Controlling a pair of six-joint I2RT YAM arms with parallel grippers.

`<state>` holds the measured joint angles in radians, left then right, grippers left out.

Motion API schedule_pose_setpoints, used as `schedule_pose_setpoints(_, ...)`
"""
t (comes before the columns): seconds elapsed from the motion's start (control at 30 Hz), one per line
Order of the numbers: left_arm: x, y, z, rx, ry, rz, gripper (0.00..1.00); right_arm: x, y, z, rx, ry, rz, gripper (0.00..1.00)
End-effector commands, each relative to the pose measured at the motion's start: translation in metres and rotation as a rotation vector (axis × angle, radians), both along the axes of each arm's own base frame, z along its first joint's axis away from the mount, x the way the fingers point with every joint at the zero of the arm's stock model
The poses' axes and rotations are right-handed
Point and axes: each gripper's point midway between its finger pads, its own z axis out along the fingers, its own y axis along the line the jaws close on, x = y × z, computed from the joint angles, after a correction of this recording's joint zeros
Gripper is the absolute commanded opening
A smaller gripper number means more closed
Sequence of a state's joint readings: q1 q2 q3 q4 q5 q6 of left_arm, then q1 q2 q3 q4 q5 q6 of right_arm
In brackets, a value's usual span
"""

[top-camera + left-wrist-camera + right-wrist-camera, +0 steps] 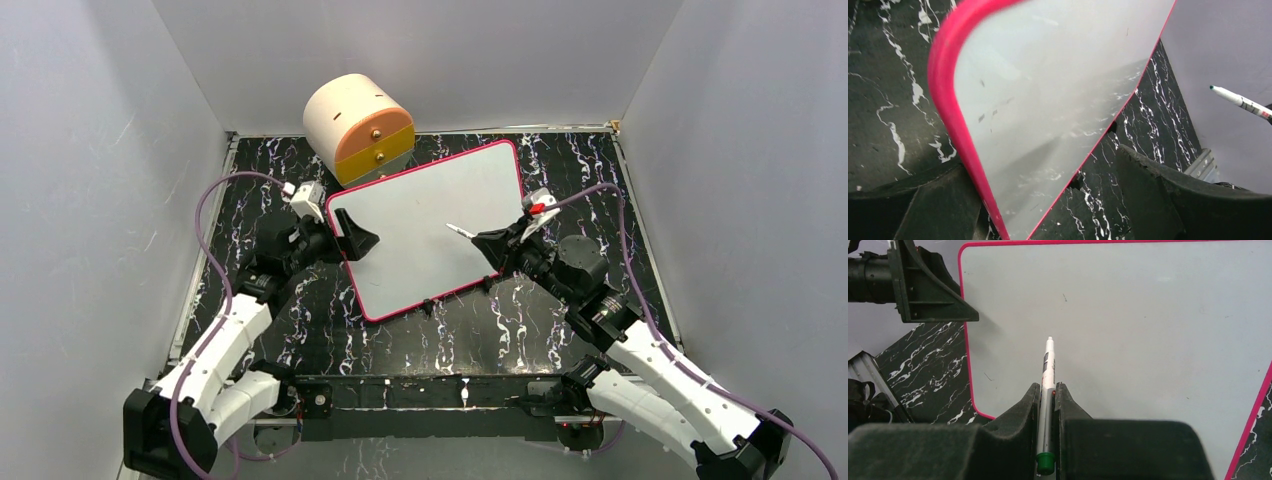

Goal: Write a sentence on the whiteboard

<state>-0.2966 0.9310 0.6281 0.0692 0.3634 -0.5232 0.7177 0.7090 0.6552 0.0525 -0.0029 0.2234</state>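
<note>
A: What lies around the right gripper [1048, 390]?
B: Straight ahead of it is the whiteboard [430, 230]: flat, glossy white, with rounded corners and a thin pink-red rim. It sits on the black, white-veined table [560, 160]. Past the board's far corner stands a rounded cream-and-orange drawer box [358, 128].
A: And its hold?
B: It is clamped on a slim white marker [1049, 365], green end cap rearward, tip pointing out over the board.
A: The left gripper [358, 238]?
B: It reaches in low opposite, with its jaws spread wide astride the board's edge. I can't tell whether they touch it.
</note>
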Motion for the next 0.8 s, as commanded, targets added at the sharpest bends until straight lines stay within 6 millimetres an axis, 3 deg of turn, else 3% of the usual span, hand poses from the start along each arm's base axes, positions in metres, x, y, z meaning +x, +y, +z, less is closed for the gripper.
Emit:
schedule_pose_setpoints(0.0, 0.016, 0.006, 0.023, 0.041, -0.080, -0.034, 0.90, -0.004, 0.005, 0.041, 0.041, -0.101, 0.047, 0.00)
schedule_pose_setpoints(0.2, 0.036, 0.017, 0.043, 0.012, -0.119, -0.075, 0.86, -0.005, 0.013, 0.040, 0.030, -0.095, 0.086, 0.00)
schedule_pose_setpoints(0.37, 0.039, 0.003, 0.053, -0.070, -0.145, -0.160, 0.82, -0.005, 0.016, 0.039, 0.020, -0.096, 0.102, 0.00)
schedule_pose_setpoints(0.63, 0.029, -0.003, 0.059, -0.084, -0.173, -0.235, 0.59, -0.004, 0.019, 0.039, 0.014, -0.097, 0.115, 0.00)
schedule_pose_setpoints(0.77, 0.028, -0.006, 0.063, -0.110, -0.176, -0.247, 0.55, -0.005, 0.022, 0.039, 0.014, -0.096, 0.127, 0.00)
